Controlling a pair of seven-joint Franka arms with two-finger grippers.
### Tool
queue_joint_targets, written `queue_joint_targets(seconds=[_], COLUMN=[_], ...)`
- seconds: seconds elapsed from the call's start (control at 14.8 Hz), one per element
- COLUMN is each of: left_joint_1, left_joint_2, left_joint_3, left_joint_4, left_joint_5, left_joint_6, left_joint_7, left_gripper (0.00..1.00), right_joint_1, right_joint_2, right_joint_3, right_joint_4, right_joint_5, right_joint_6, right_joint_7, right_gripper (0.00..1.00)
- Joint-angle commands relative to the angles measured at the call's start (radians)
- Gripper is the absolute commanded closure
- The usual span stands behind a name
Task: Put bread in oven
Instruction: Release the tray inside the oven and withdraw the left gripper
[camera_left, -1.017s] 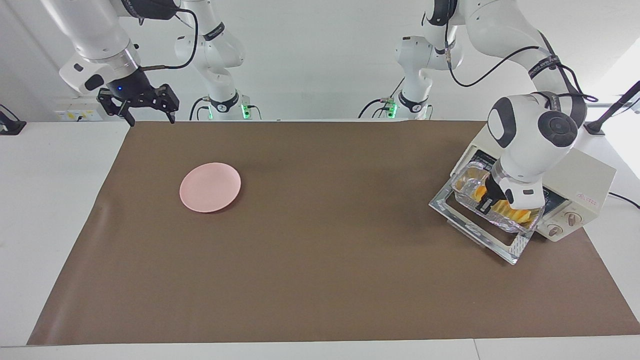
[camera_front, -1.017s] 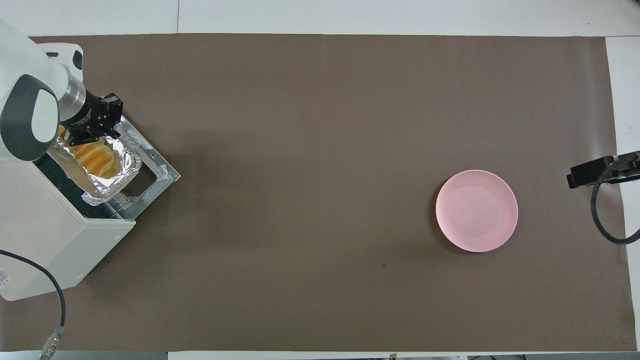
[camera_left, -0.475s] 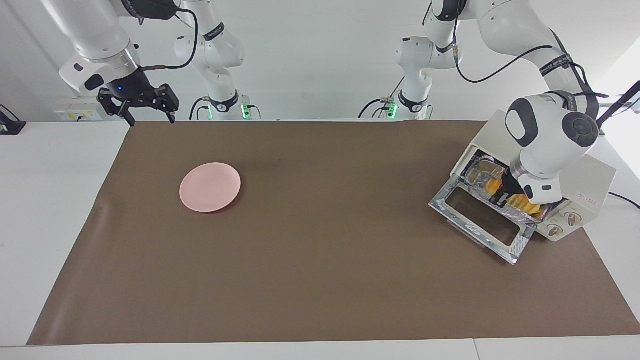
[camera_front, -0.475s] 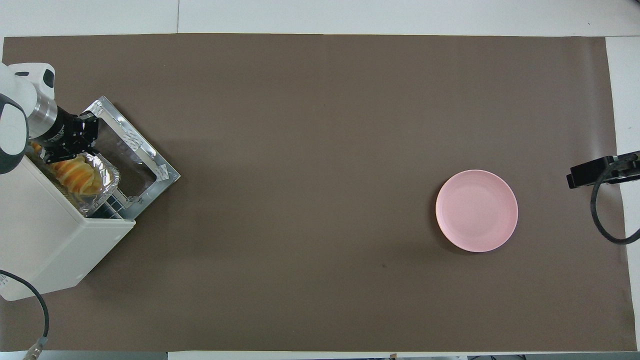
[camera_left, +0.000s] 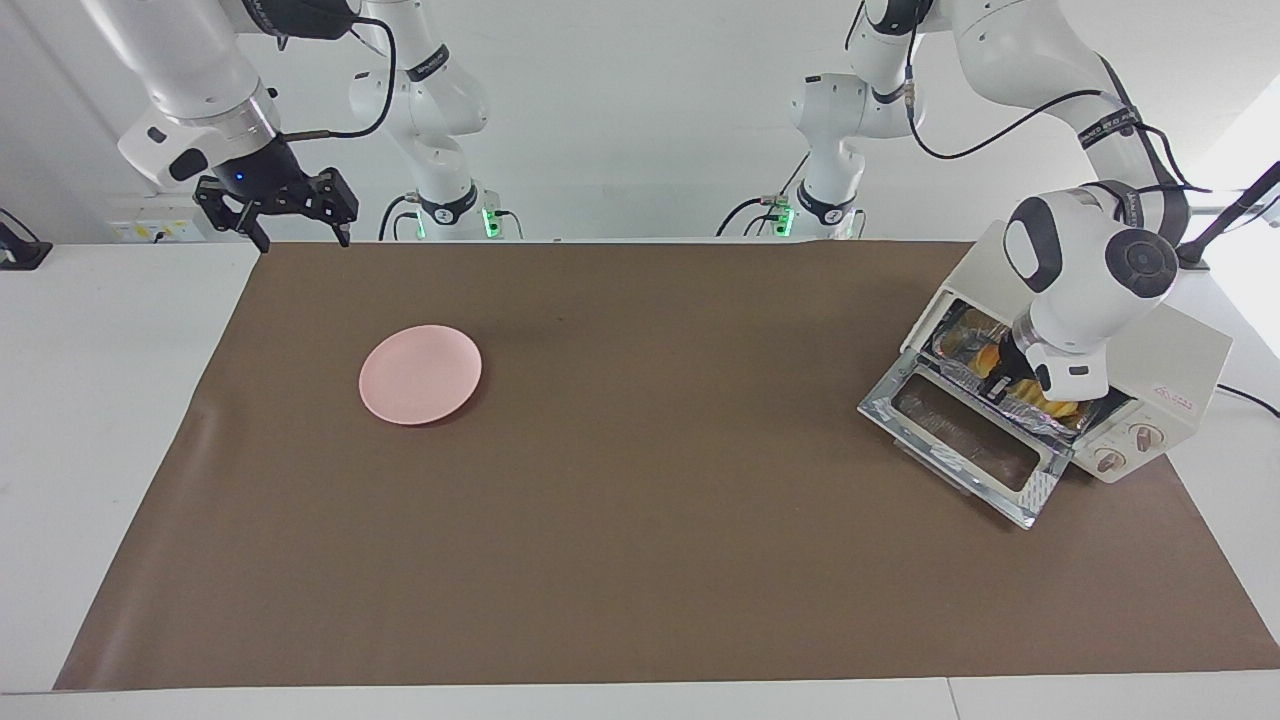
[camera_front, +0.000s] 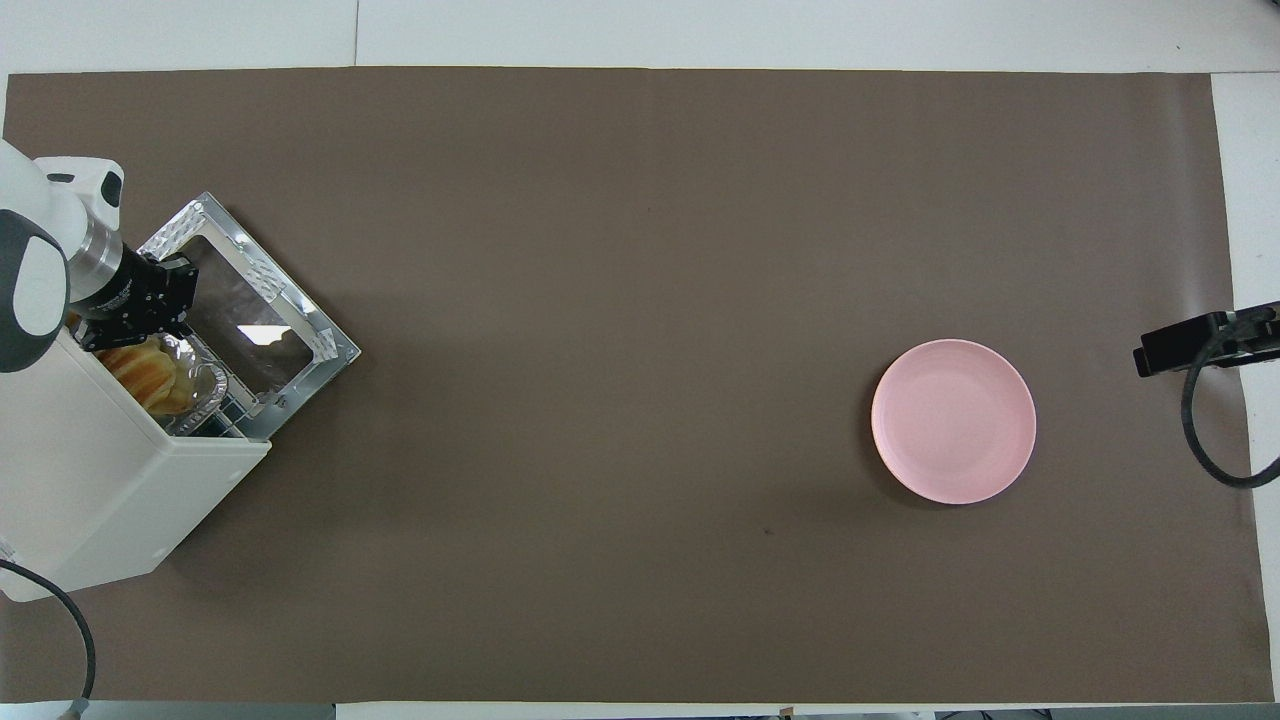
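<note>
At the left arm's end of the table, the oven (camera_left: 1150, 365) stands angled on the brown mat (camera_left: 640, 500), its glass door (camera_left: 965, 440) dropped flat in front of it. A foil tray (camera_left: 985, 385) sits on the wire rack, most of it inside the oven mouth, its outer rim showing at the opening. The bread (camera_front: 145, 370) lies in that tray, its yellow-orange ridges visible just inside the mouth. The left gripper (camera_left: 1005, 378) reaches into the opening from above the door, down at the tray and the bread; the wrist hides its fingers, so whether they pinch the tray, the bread, or nothing cannot be told. The overhead view shows the black gripper body (camera_front: 135, 300) at the oven's front edge, over the tray.

A pink plate (camera_left: 421, 374) rests on the mat toward the right arm's end, well apart from the oven. The right gripper (camera_left: 297, 228) waits raised over the mat's edge at that end, its fingers spread and holding nothing.
</note>
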Motion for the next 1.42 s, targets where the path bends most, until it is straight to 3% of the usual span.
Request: queue_joint_targets(seconds=[0.0,0.14,0.2,0.27,0.75,0.88,0.95,1.15,1.36], left_joint_1=[0.003,0.0,0.0,-0.002,-0.029,-0.042,-0.04,-0.028,-0.043], left_joint_2=[-0.045,-0.044,-0.044,-0.042,-0.013,-0.027,-0.054,-0.178,-0.244], left_joint_3=[0.001,0.001,0.001,0.003,0.001,0.001,-0.002,-0.003,-0.006], left_joint_4=[-0.052,-0.048,-0.046,-0.043,0.087,0.151,0.191,0.176,0.172], left_joint_5=[0.027,0.025,0.027,0.027,0.03,0.048,0.05,0.037,0.034], left_joint_6=[-0.003,-0.007,-0.006,-0.007,-0.013,-0.09,-0.166,-0.314,-0.443], left_joint_7=[0.034,0.045,0.043,0.043,0.046,0.061,0.133,0.415,0.487], left_gripper=[0.99,0.51,0.06,0.0,0.0,0.0,0.0,0.0,0.0], right_joint_1=[-0.013,-0.013,-0.013,-0.013,-0.013,-0.013,-0.013,-0.013,-0.013], right_joint_2=[-0.019,-0.019,-0.019,-0.019,-0.019,-0.02,-0.019,-0.019,-0.019], right_joint_3=[0.009,0.009,0.009,0.009,0.009,0.009,0.009,0.009,0.009], right_joint_4=[-0.019,-0.019,-0.019,-0.019,-0.019,-0.019,-0.019,-0.019,-0.019], right_joint_5=[0.004,0.004,0.004,0.004,0.004,0.004,0.004,0.004,0.004], right_joint_6=[-0.005,-0.005,-0.005,-0.005,-0.005,-0.005,-0.005,-0.005,-0.005], right_joint_7=[-0.016,-0.016,-0.016,-0.016,-0.016,-0.016,-0.016,-0.016,-0.016], right_gripper=[0.0,0.0,0.0,0.0,0.0,0.0,0.0,0.0,0.0])
